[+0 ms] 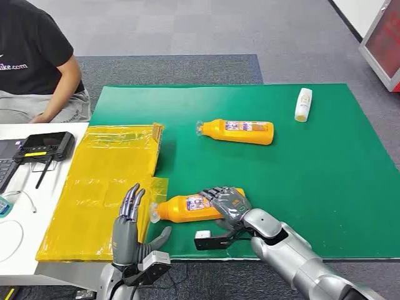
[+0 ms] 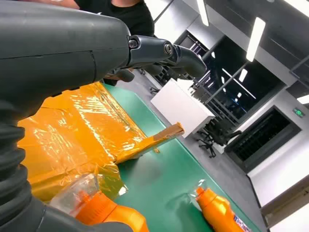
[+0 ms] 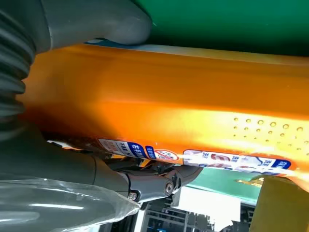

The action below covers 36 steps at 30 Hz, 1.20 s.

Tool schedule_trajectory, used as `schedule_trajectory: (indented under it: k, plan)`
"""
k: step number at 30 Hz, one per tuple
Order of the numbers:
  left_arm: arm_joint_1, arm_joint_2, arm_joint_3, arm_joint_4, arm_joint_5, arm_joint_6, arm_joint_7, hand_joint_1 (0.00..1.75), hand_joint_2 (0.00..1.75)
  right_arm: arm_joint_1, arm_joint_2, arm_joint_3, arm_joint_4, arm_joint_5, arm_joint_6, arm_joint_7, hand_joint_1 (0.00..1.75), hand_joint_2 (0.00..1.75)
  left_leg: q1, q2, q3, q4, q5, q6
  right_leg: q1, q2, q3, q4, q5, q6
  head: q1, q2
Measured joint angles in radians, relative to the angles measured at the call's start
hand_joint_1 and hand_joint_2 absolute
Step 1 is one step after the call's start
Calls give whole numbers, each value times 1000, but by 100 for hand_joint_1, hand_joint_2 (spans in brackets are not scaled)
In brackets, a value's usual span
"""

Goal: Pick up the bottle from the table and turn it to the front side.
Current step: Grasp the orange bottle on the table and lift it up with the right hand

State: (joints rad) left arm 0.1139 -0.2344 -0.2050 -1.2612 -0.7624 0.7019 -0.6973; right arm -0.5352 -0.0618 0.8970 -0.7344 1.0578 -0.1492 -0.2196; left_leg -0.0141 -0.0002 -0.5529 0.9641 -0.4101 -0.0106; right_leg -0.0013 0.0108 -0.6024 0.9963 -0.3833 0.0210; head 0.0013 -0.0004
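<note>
Your right hand (image 1: pixel 229 203) is wrapped around the near bottle (image 1: pixel 189 208), lying beside the yellow bag (image 1: pixel 106 187); lifting and turning remain, left hand (image 1: pixel 128 231) spread, holding nothing.

On the mat (image 1: pixel 330 187), one bottle (image 1: pixel 189 208) lies near the front edge with the right hand (image 1: pixel 229 203) wrapped over it. A second bottle (image 1: pixel 238 131) lies behind it, a small tube (image 1: pixel 303 104) far right. Film sheets (image 1: pixel 108 181) lie left; the left hand (image 1: pixel 129 228) hovers before them.
</note>
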Motion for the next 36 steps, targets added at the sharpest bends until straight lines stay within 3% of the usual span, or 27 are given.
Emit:
schedule_trajectory:
  k: [8,14,21,31,36]
  plan:
    - [0,-3,12,0,1,0,0,0,175,-9,9,16,27,-6,-42,1,175,175,0,0,0,0,-3,3,0,0,0,0,0,0,0,0]
    - [2,-6,16,-8,-2,0,0,0,175,81,29,-21,27,-136,-339,-83,175,175,1,-1,-5,0,2,0,1,-2,-4,0,1,1,0,0]
    - [12,-7,11,-94,64,2,0,0,175,207,76,-133,-70,-268,-498,-188,175,175,1,-1,-14,0,2,0,1,-1,-13,0,1,0,0,0]
    - [26,0,-35,-199,270,1,0,0,175,319,108,-255,-178,-301,-533,-243,175,175,1,-1,-25,0,2,0,1,-2,-23,1,1,0,0,0]
    - [24,26,-116,-241,432,0,0,0,175,345,118,-287,-189,-321,-532,-258,175,175,1,-1,-27,0,2,0,1,-2,-25,1,1,0,0,0]
